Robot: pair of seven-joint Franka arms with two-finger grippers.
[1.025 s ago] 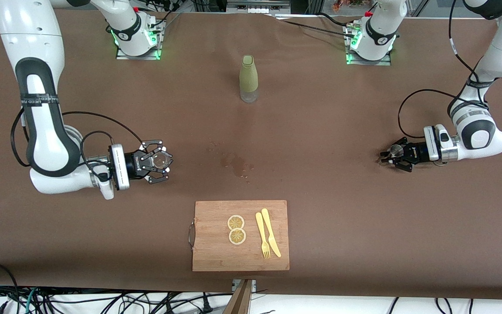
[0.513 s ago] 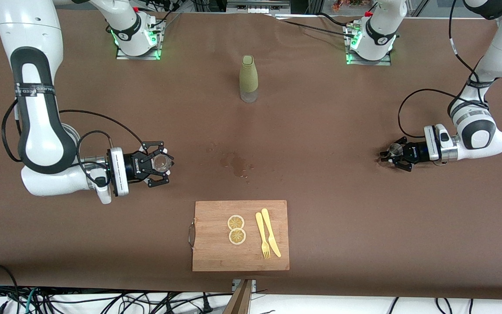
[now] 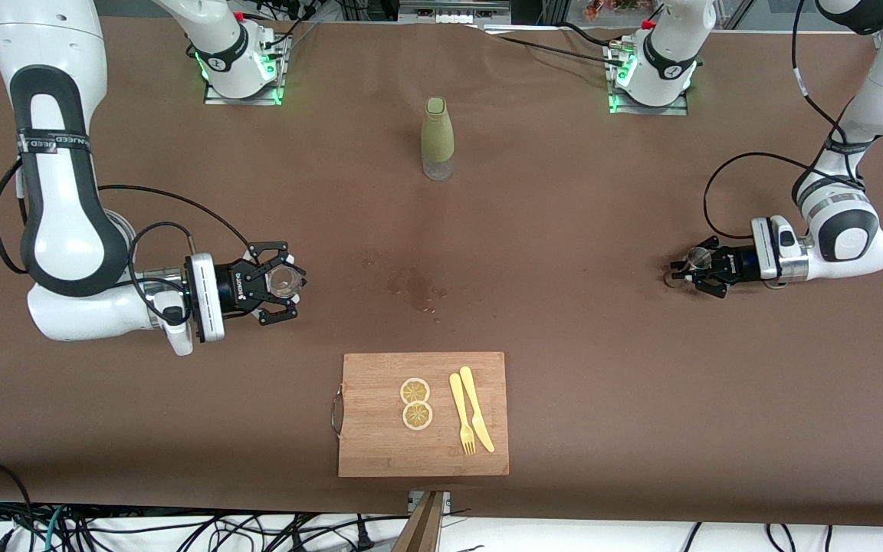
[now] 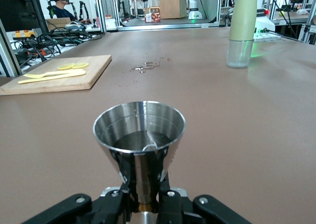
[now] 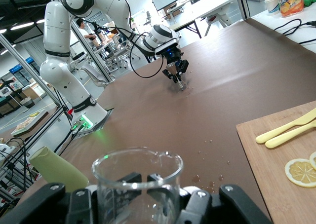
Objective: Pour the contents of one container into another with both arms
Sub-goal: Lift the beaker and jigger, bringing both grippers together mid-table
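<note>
Grasp stage, both containers in hand, pour not yet begun.

Front view: right gripper (image 3: 282,285) is raised at the right arm's end of the table, fingers pinched on a clear glass beaker (image 3: 282,282). Left gripper (image 3: 693,268) is low at the left arm's end, clamped on a small metal jigger (image 3: 694,259). The two containers are well apart — the whole middle of the table lies between them. Between the arms: a wet patch (image 3: 413,288), a green bottle (image 3: 437,139) standing nearer the bases, and a cutting board (image 3: 423,414) nearer the camera with two lemon slices (image 3: 415,403), a yellow fork (image 3: 461,412) and a yellow knife (image 3: 477,409).

Left wrist view: jigger (image 4: 139,144) upright, fingers (image 4: 121,170) gripping its narrow waist; some liquid shows in the upper cup. Bottle (image 4: 242,26) and board (image 4: 55,75) farther off on the table.

Right wrist view: beaker (image 5: 137,187) upright between the fingers, looks empty — only droplets on the wall. The left gripper (image 5: 177,75) with the jigger is visible far off.

Judgement: the jigger is likely the source, the beaker the receiver. Next move calls for lifting the jigger, bringing the two together over mid-table, keeping the jigger level until its lip is over the beaker mouth, then tipping slowly. Spill risk is real given the shallow cup.
</note>
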